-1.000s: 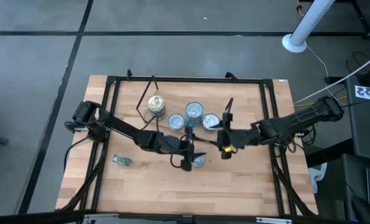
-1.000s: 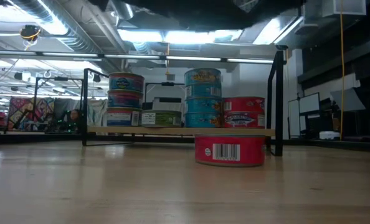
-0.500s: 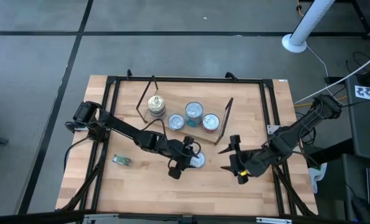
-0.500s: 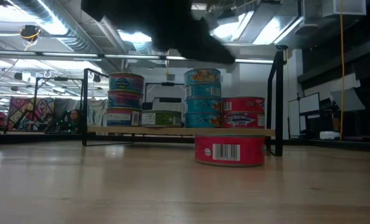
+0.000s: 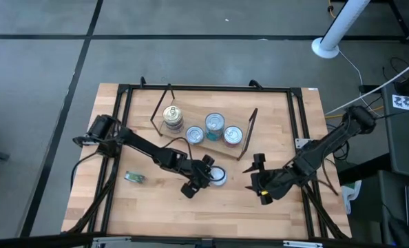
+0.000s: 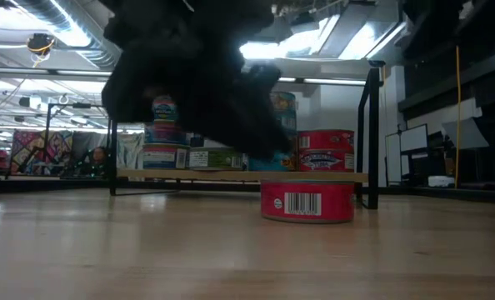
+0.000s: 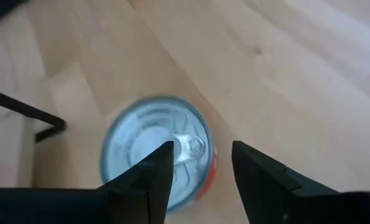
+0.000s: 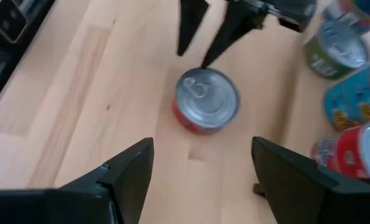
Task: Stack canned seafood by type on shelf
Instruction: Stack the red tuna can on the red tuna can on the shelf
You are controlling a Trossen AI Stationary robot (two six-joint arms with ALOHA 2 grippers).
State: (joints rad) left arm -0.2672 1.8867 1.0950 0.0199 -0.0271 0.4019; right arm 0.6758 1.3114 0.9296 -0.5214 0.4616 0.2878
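Observation:
A red tin of canned seafood (image 8: 205, 99) with a silver lid stands on the table, in front of the shelf (image 6: 239, 176). My left gripper (image 7: 200, 149) hangs open just above the lid (image 7: 149, 138), fingers slanting down from the table's left, clear of it in the low view. On the shelf are a blue stack (image 5: 171, 117), a green tin (image 5: 195, 135), a teal stack (image 5: 215, 124) and a stack of two red tins (image 5: 233, 134). My right gripper (image 5: 251, 177) is open and holds nothing, right of the loose tin.
The black wire legs of the shelf (image 5: 249, 134) rise at its right end, close to both grippers. A small green object (image 5: 134, 178) lies on the table at the near left. The black frame (image 5: 122, 96) runs round the tabletop. Bare wood lies toward the near edge.
My left gripper has come down toward the loose red tin and tipped its fingers more steeply downward. My right gripper has drawn away from the shelf's right end toward the near edge and swung round. The tins have stayed where they were.

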